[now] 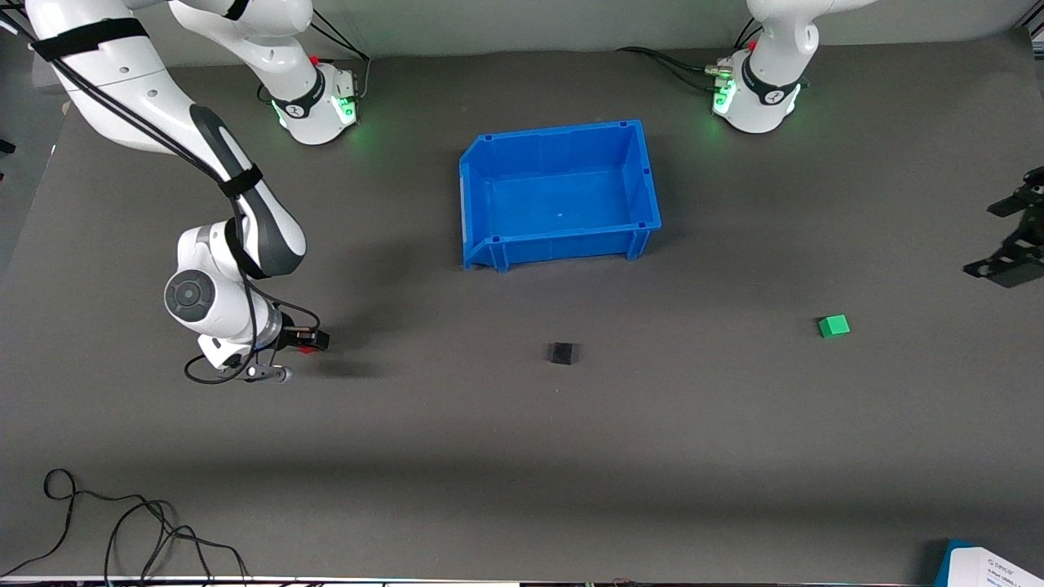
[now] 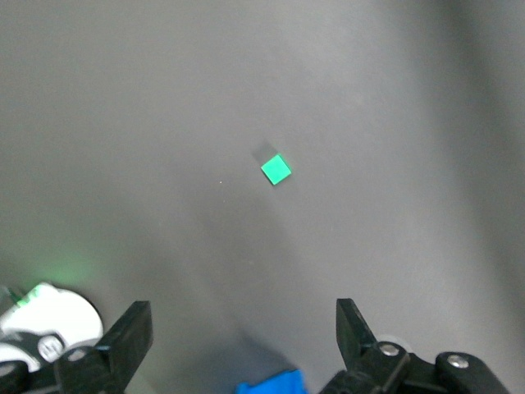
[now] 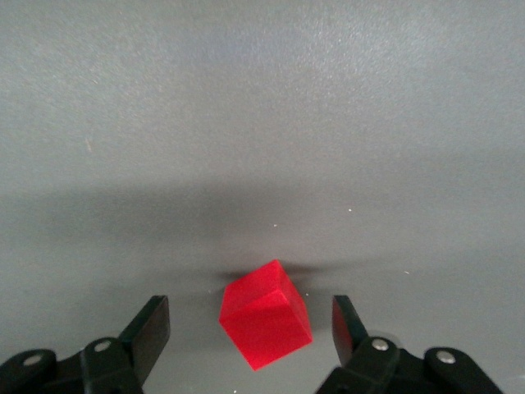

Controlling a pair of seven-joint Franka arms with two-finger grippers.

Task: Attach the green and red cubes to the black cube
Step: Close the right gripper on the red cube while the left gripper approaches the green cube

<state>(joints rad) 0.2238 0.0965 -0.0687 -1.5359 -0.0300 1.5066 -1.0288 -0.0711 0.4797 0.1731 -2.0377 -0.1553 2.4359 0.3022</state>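
Observation:
The red cube [image 3: 265,325] lies on the table, tilted, between the open fingers of my right gripper [image 3: 248,327], untouched by either finger. In the front view only a sliver of this red cube [image 1: 307,351] shows under the right gripper [image 1: 303,342], at the right arm's end of the table. The black cube [image 1: 562,353] sits alone mid-table, nearer the front camera than the blue bin. The green cube [image 1: 833,326] lies toward the left arm's end. My left gripper [image 1: 1011,236] hangs high and open over that end, and the green cube [image 2: 276,170] shows far below the left gripper [image 2: 244,328].
An empty blue bin [image 1: 563,196] stands between the two arm bases; one corner of the bin [image 2: 271,383] shows in the left wrist view. Loose cables [image 1: 122,530] lie at the table's front edge near the right arm's end. A printed sheet [image 1: 991,567] lies at the front corner near the left arm's end.

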